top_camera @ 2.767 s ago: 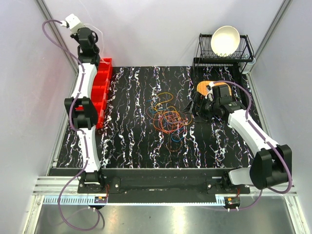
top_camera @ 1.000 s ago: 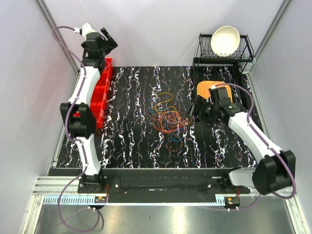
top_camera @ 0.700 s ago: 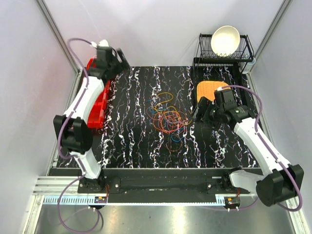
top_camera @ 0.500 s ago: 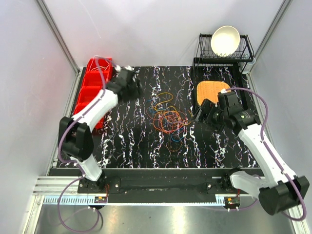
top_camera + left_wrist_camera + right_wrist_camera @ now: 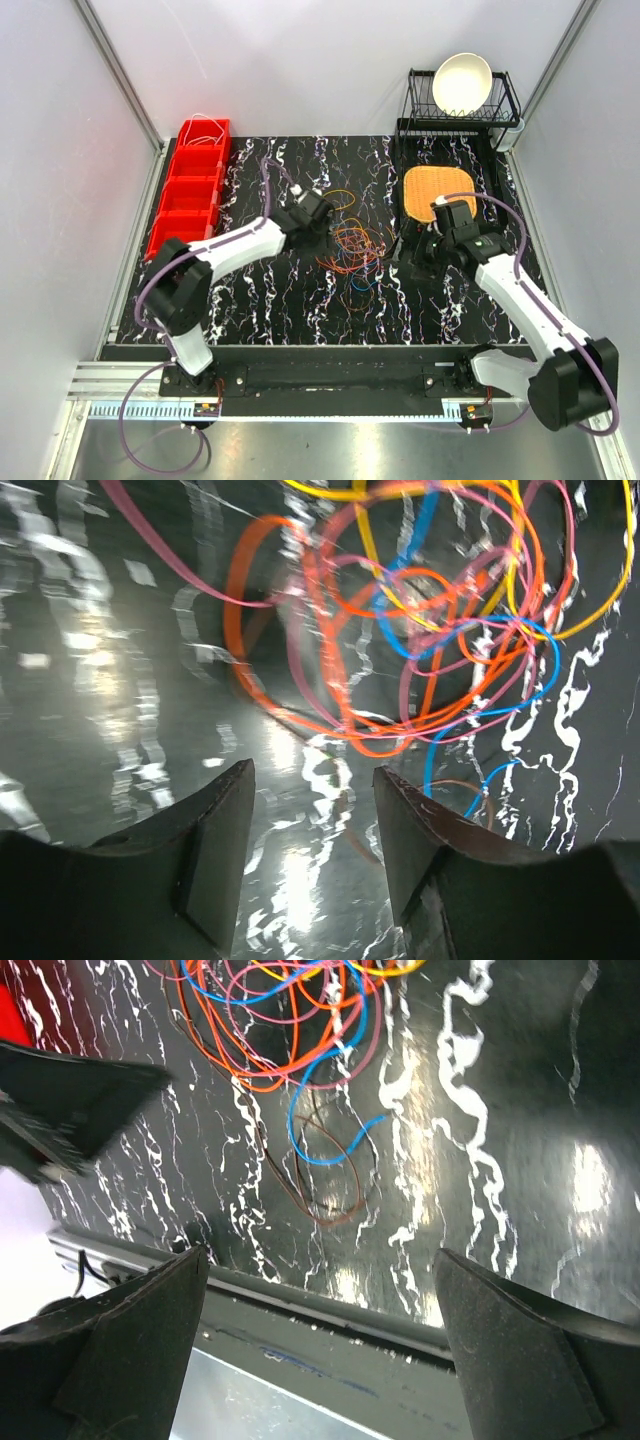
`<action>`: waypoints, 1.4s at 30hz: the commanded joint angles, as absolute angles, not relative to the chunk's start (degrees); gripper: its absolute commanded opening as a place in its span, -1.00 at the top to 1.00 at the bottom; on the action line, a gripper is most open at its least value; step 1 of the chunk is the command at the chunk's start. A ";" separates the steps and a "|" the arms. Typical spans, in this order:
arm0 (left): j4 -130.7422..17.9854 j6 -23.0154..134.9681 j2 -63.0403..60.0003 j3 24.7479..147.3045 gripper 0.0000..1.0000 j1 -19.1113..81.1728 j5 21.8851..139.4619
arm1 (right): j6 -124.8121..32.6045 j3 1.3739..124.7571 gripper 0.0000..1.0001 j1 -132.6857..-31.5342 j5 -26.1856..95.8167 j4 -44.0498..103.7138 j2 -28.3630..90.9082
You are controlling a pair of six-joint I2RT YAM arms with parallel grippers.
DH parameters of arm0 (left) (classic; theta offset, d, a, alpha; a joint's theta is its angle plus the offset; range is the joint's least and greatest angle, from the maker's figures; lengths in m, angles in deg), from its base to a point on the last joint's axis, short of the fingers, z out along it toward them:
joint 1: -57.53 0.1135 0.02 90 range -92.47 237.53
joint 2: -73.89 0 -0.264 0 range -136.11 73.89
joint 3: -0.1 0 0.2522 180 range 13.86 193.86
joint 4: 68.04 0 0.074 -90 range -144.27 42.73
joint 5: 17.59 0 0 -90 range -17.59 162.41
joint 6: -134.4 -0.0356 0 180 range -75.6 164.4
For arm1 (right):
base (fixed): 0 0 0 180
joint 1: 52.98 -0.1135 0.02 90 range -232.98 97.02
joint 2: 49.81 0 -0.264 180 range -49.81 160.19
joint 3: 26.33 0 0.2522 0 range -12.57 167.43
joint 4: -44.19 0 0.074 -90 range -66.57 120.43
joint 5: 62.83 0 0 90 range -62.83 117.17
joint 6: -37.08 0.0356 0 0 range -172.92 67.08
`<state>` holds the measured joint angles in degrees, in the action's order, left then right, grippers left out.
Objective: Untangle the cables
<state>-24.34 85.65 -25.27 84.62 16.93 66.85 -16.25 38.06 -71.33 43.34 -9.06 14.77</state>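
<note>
The cables (image 5: 350,245) lie in a loose tangle of orange, yellow, pink and blue loops in the middle of the black marbled table. My left gripper (image 5: 320,215) is low at the tangle's left edge. In the left wrist view the left gripper (image 5: 315,770) is open with a thin brown cable on the table between its fingers, and the other cables (image 5: 400,630) lie just ahead of them. My right gripper (image 5: 412,262) hovers to the right of the tangle. It is wide open and empty (image 5: 320,1252), with the cables (image 5: 280,1020) and a blue loop (image 5: 330,1125) beyond its tips.
Red bins (image 5: 190,190) line the back left edge. An orange mat (image 5: 438,190) lies behind the right arm. A black dish rack (image 5: 505,110) holding a white bowl (image 5: 462,82) stands at the back right. The table's front edge (image 5: 330,1310) runs near the right fingers.
The left arm swung down from above the red bins to the tangle's left side, and its jaws narrowed. The right gripper drifted slightly toward the near edge, still open.
</note>
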 commanded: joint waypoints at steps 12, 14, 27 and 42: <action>-24.21 87.21 -38.08 93.84 0.01 13.41 58.26 | -21.45 31.56 -0.99 -71.79 45.63 6.51 18.74; -24.39 86.50 -38.87 94.27 0.09 13.41 58.09 | -21.54 31.11 -1.00 -71.79 46.42 7.92 20.84; -14.30 79.21 -29.32 111.37 1.00 13.23 54.93 | -22.60 32.69 -0.99 -71.79 48.79 9.07 23.85; -22.36 73.22 -14.71 95.01 1.00 13.06 71.51 | -19.87 33.84 -0.99 -71.79 54.24 13.19 18.84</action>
<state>-20.10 73.89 -10.49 109.89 13.35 61.12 -21.00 32.27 -71.38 50.97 9.19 20.74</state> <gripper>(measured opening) 0.008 0.994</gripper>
